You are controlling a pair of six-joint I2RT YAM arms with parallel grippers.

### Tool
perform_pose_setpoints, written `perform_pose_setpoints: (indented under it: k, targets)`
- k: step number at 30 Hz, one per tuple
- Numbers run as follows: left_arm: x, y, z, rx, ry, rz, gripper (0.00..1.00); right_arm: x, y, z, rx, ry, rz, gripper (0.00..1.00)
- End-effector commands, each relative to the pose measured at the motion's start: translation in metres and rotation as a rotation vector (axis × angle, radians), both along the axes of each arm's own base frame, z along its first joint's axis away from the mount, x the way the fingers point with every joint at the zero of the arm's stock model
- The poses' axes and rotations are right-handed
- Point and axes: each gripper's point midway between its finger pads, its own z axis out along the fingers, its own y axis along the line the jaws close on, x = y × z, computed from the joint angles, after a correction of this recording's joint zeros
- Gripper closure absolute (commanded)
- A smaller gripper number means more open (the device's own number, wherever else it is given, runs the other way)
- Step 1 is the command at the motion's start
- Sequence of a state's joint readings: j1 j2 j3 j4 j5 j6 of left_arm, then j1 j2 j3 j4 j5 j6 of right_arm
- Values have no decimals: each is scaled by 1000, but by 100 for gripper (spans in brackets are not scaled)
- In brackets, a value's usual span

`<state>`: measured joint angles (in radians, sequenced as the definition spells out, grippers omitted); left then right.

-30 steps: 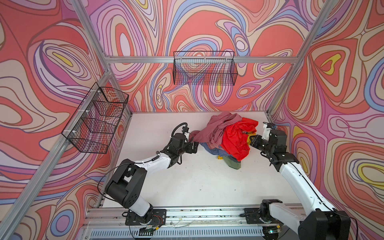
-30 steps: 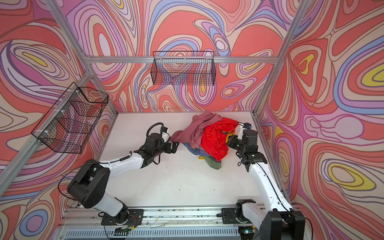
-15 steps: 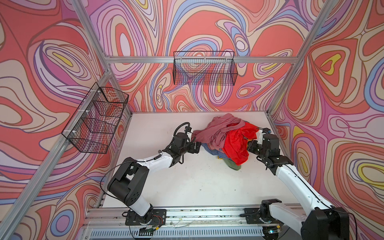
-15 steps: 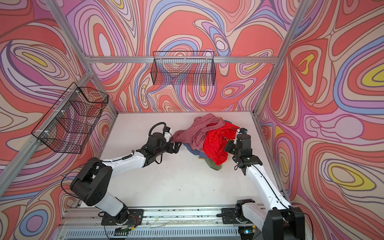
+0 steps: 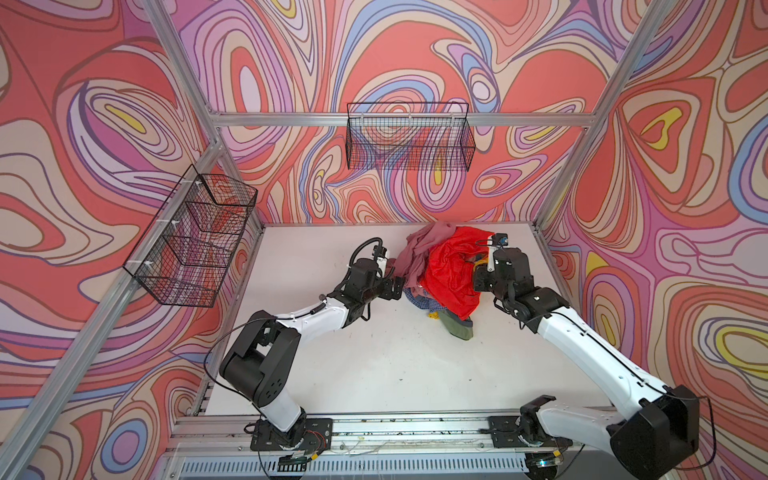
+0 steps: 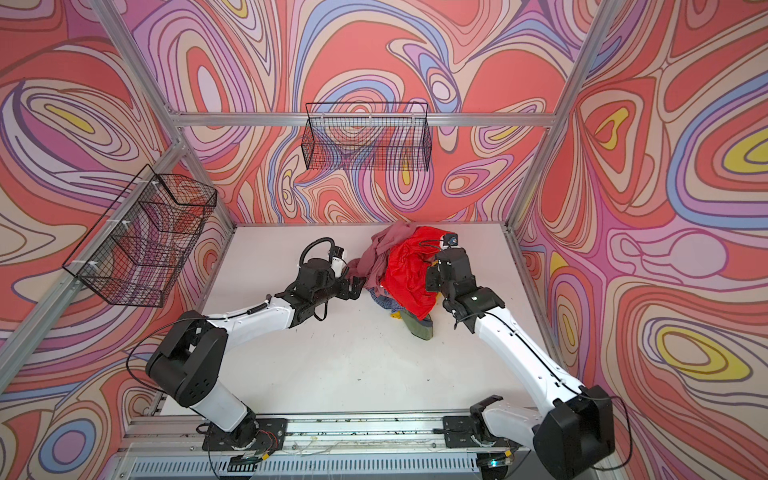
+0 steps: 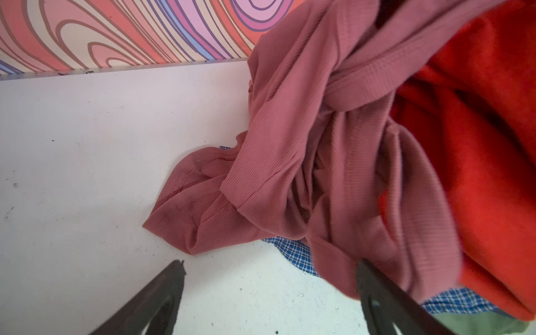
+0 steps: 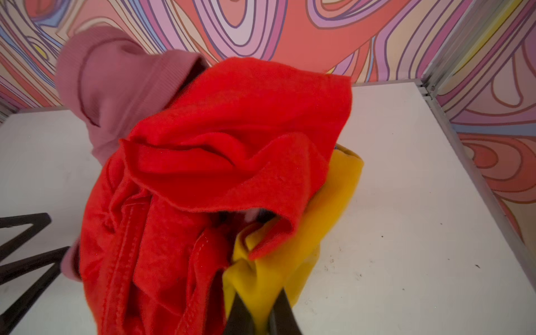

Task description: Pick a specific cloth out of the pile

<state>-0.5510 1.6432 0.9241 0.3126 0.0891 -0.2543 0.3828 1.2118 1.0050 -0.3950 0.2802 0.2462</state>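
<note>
Extraction step under way: your right pincer point(image 8: 255, 316) clamped on yellow cloth point(image 8: 307, 237), part-buried under red cloth point(image 8: 232, 139) on pile point(image 5: 432, 286), far right of table point(image 5: 374, 361). Left pincer point(image 7: 269, 287) apart, beside pink cloth point(image 7: 304, 139). Next: pull yellow free, pin pile if dragging.

The mustard-yellow cloth point(image 8: 293, 261) looks soft and matt; the bright red cloth point(image 8: 232, 139) fleecy with stitched seams; the dusty pink garment point(image 7: 304, 130) finely ribbed knit; the white worktop point(image 7: 87, 145) smooth, matt, speckled; the black wire-mesh baskets point(image 5: 409, 137) metal
</note>
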Motion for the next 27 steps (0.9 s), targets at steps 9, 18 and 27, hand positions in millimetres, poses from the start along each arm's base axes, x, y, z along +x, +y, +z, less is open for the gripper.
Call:
perform_pose_setpoints:
  k: [9, 18, 27]
  targets:
    - [2, -14, -11, 10, 26, -59, 6, -2, -45, 3, -272, 23, -246, 100]
    - [-2, -18, -18, -6, 53, -76, 6, 2, -25, -14, -249, 84, -136, 100]
    - [-16, -11, -15, -40, 51, -41, 8, 15, 38, -46, -89, 135, 83, 100]
